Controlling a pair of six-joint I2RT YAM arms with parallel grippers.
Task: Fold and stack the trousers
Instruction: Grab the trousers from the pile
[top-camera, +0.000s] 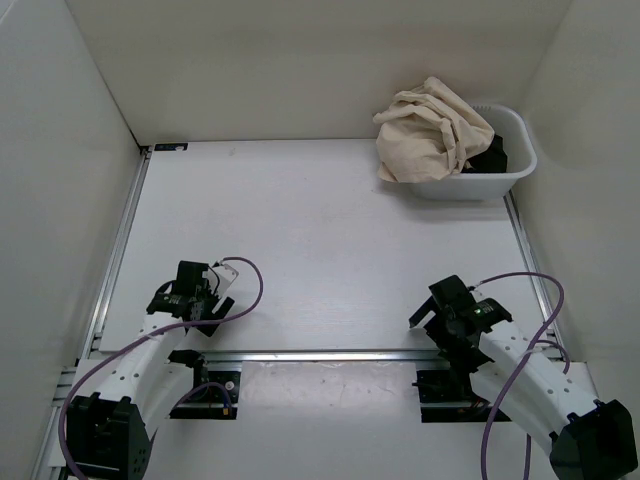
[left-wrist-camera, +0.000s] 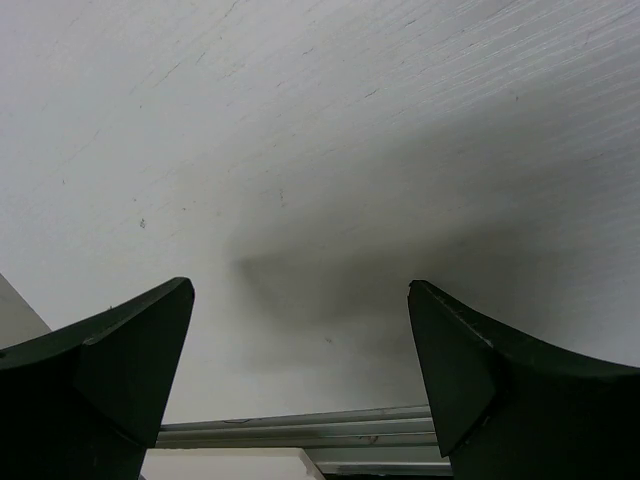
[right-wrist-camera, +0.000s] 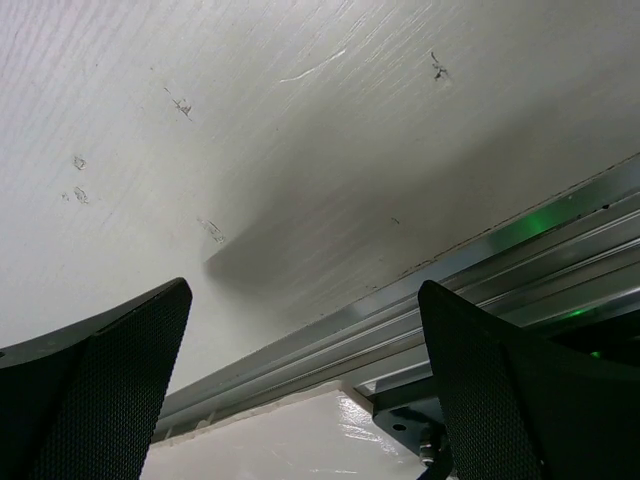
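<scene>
As the trousers (top-camera: 430, 130) lie bundled in the corner tub (top-camera: 472, 188), left hand (left-wrist-camera: 300, 295) and right hand (right-wrist-camera: 303, 300) sit released, nothing folded yet.

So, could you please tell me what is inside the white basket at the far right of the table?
The basket holds the bunched beige trousers, heaped above its rim and spilling over the left side. A black garment shows beside them. Anything beneath the heap is covered.

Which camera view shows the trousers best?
The top external view: the trousers lie bunched in the white bin at the far right. Both wrist views show only table and rail, not the trousers.
</scene>
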